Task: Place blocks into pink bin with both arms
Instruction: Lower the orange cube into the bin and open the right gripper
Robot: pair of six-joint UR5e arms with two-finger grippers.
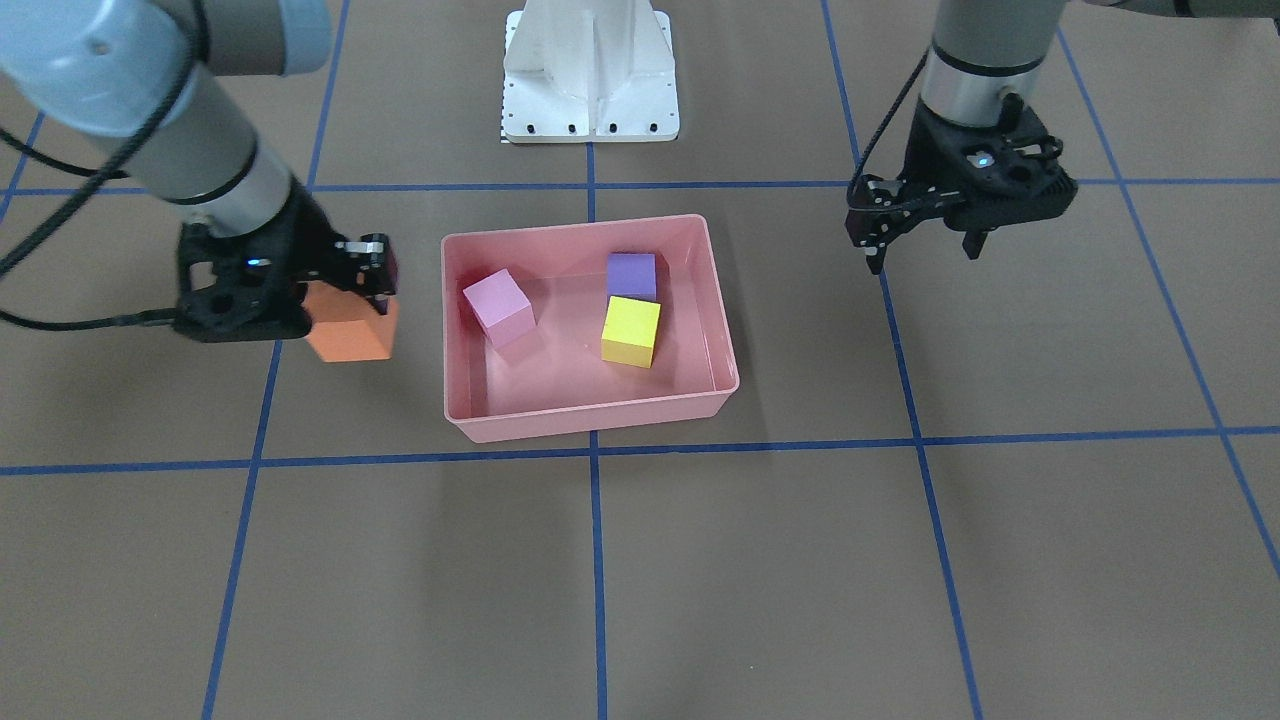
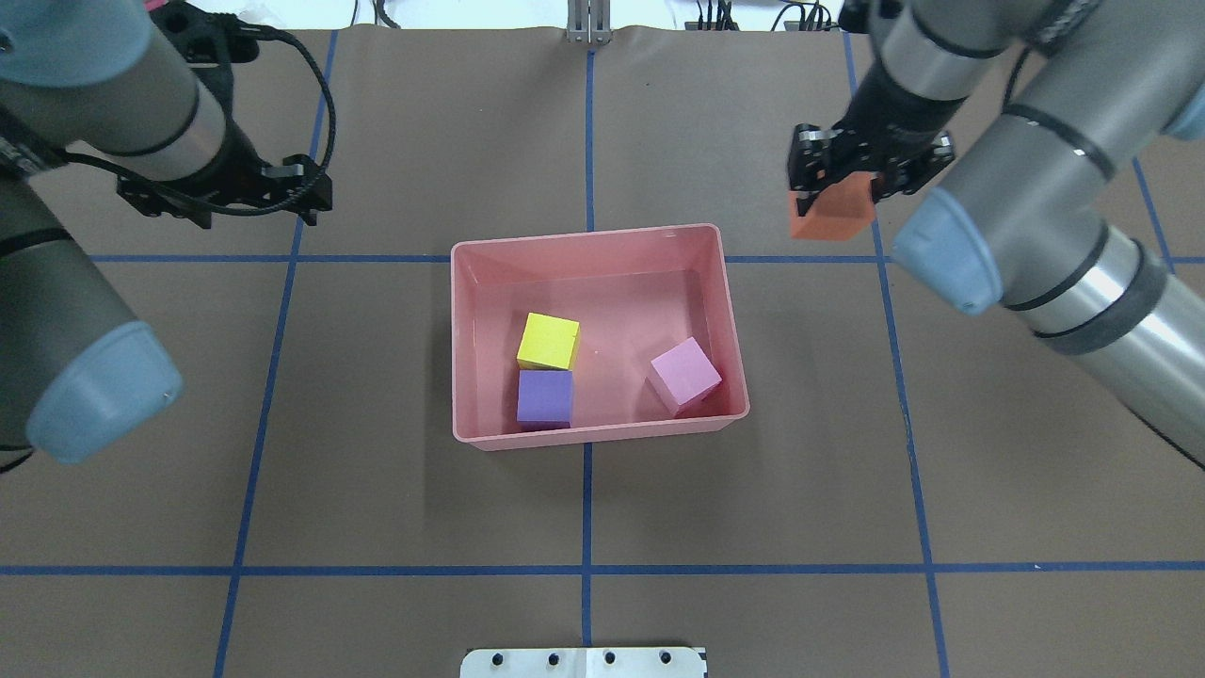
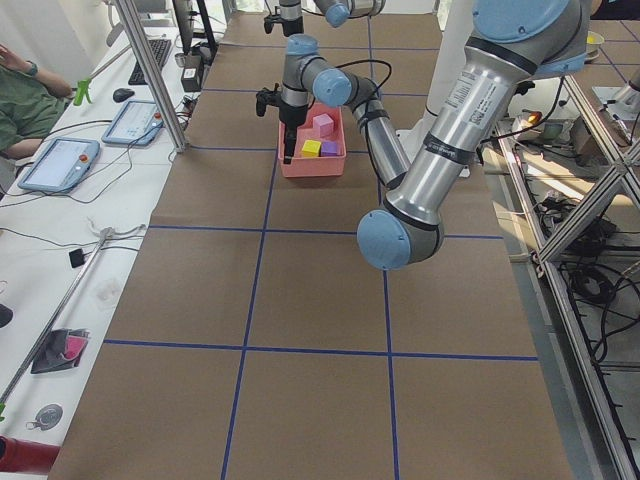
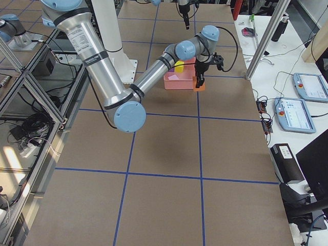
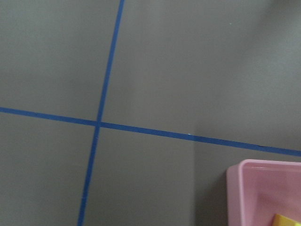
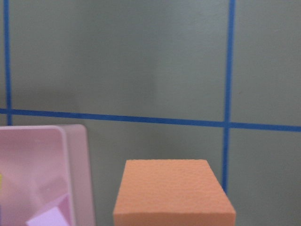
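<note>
The pink bin [image 1: 590, 420] [image 2: 593, 433] sits at the table's middle. In it lie the yellow block [image 1: 631, 331] [image 2: 548, 341], the purple block [image 1: 632, 276] [image 2: 545, 396] touching it, and the pink-lilac block [image 1: 498, 306] [image 2: 685, 375], which is tilted against a wall. My right gripper [image 1: 345, 295] [image 2: 833, 184] is shut on the orange block [image 1: 350, 325] [image 2: 828, 215] [image 6: 174, 193], just outside the bin's wall on my right side. It is off the table. My left gripper [image 1: 925, 250] [image 2: 226, 202] is open and empty, away from the bin on the other side.
The white base pedestal [image 1: 590, 80] stands at the table's robot side. Blue tape lines [image 2: 586, 569] cross the brown table cover. A bench with tablets [image 3: 60, 160] and a metal post [image 3: 150, 70] lies beyond the far edge. The bin's corner [image 5: 263, 188] shows in the left wrist view.
</note>
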